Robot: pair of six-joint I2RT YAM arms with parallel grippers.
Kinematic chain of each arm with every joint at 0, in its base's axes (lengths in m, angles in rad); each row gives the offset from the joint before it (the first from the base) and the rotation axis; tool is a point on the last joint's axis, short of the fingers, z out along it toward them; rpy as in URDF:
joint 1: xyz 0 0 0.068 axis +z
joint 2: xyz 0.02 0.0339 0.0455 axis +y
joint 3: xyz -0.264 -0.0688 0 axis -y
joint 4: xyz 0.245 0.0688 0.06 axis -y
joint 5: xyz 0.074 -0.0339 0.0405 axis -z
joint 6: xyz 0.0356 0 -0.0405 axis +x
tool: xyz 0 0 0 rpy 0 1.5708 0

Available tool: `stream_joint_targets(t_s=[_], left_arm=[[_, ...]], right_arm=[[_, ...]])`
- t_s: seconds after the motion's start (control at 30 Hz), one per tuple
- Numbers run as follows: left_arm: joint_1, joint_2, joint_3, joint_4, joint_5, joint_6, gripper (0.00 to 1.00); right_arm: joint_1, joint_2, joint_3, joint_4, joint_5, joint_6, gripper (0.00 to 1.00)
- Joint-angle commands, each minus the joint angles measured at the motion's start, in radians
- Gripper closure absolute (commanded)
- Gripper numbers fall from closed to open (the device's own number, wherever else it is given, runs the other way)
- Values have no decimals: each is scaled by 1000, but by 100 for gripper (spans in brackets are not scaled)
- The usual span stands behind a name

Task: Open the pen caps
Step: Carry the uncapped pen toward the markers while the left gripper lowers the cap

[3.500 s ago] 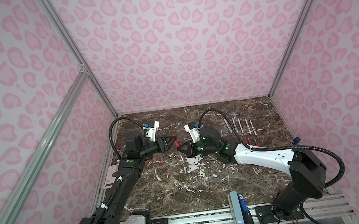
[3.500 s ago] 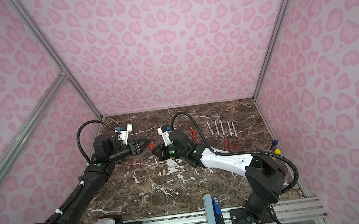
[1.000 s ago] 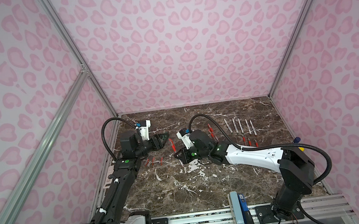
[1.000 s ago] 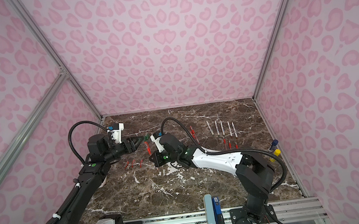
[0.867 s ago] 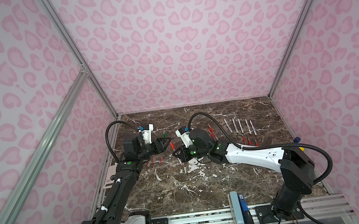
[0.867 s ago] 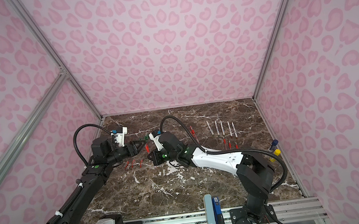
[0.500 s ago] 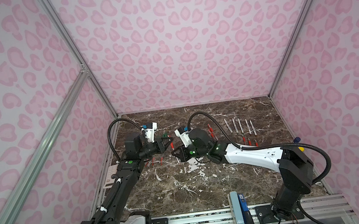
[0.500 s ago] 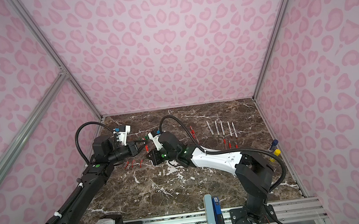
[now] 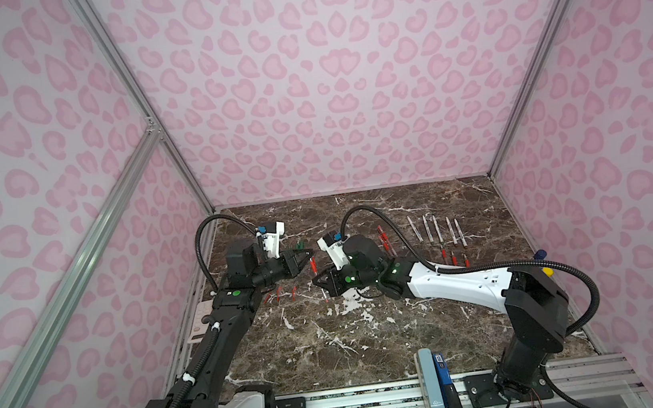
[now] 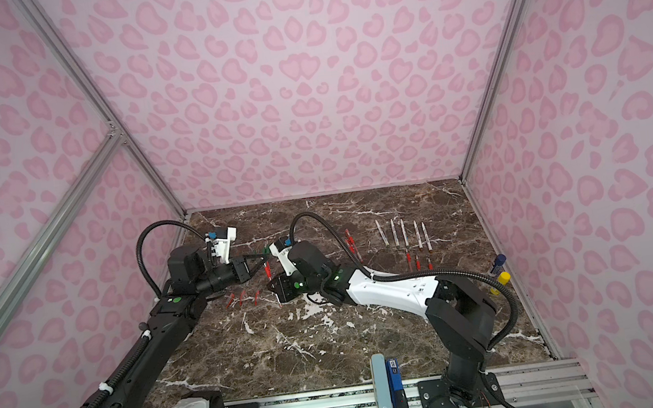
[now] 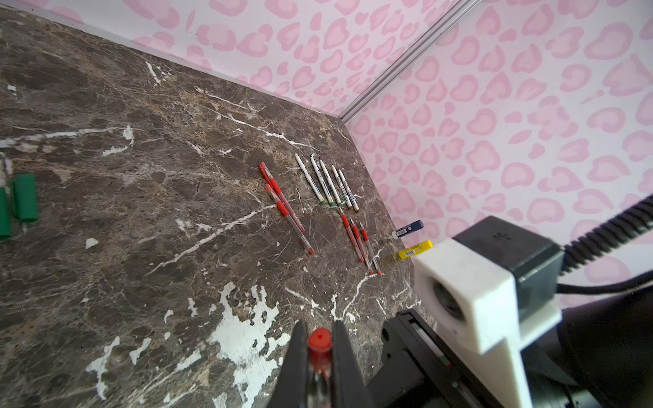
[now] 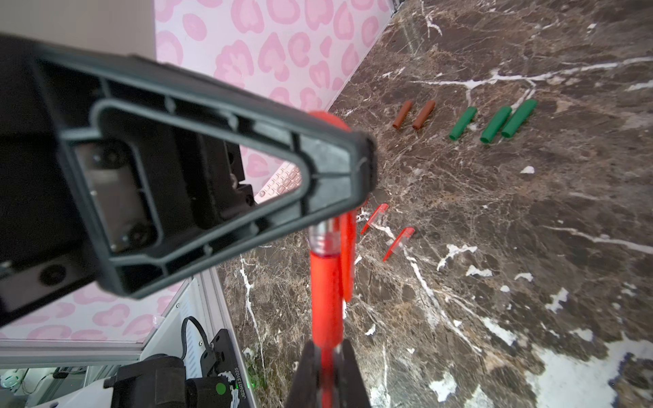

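Lettering that can be read is scarce. From the right wrist camera, a sticker (image 12: 236,383) on a black joint of the left arm reads JG260131025. The blue-capped tube (image 11: 408,229) and the yellow tube (image 11: 415,249) each carry a barcode label, and the five white pens (image 11: 331,183) have print along their barrels, all too small to make out. The same goes for the keys of a pink keypad (image 12: 282,181) lying off the surface's left edge by the wall.

The left hand (image 11: 319,330) is pinched on the red cap (image 11: 319,342) of a capped pen (image 12: 324,300), which hangs in the air over the left middle of the surface (image 9: 373,333). The right hand (image 12: 328,348) is pressed onto the same pen's red grip section. The two hands meet nearly tip to tip, and the cap is not yet off.

Loose caps lie on the left: two brown caps (image 12: 403,114) close to the left wall, three green caps (image 12: 495,124) just beside them, and red clip caps (image 12: 398,244) nearer the front, beside the left arm. On the right, two red pens (image 11: 287,208) lie together, then the white row side by side, with three more red pens at its near end. Both tubes sit at the right edge against the wall.

Bare marble runs across the near half of the surface, from the hands to the front rail (image 9: 380,400), and in a strip along the back wall behind the pens.
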Motion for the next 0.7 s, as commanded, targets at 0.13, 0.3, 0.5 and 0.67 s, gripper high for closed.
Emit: stream_joint_targets(t_s=[0.13, 0.3, 0.5, 0.67], left_arm=[[12, -5, 20, 0, -56, 39, 96], [40, -6, 60, -21, -72, 30, 96], [58, 9, 64, -28, -86, 26, 97], [48, 37, 42, -83, -121, 59, 97]], right_arm=[[-1, 13, -30, -2, -14, -8, 100], [16, -10, -158, 82, -7, 33, 100], [21, -77, -286, 130, 27, 62, 100], [-7, -170, -329, 59, 70, 42, 100]])
